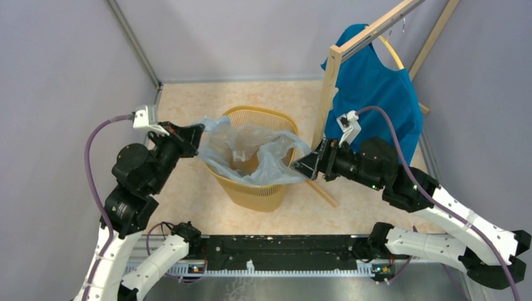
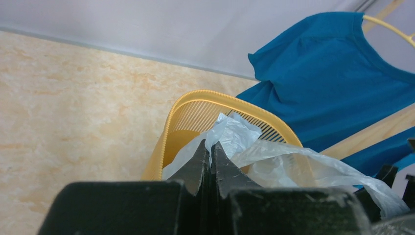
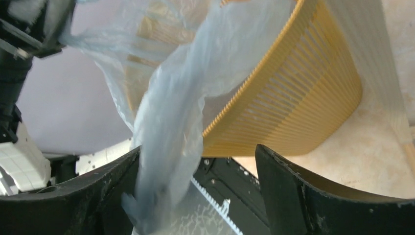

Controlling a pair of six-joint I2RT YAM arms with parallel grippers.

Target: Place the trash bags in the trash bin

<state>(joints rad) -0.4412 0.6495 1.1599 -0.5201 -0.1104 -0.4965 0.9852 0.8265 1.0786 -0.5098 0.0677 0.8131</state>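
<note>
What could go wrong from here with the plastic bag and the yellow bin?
The right gripper is open, with the trash bag merely running between its fingers, so that side may slip away. The left gripper is shut on the opposite edge; a hard pull might tip the trash bin or tear the film. The right arm sits close to the wooden rack and blue shirt and might snag them.

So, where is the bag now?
Top view, centre: bag draped over the bin, one end in the left gripper, the other at the right gripper.
</note>
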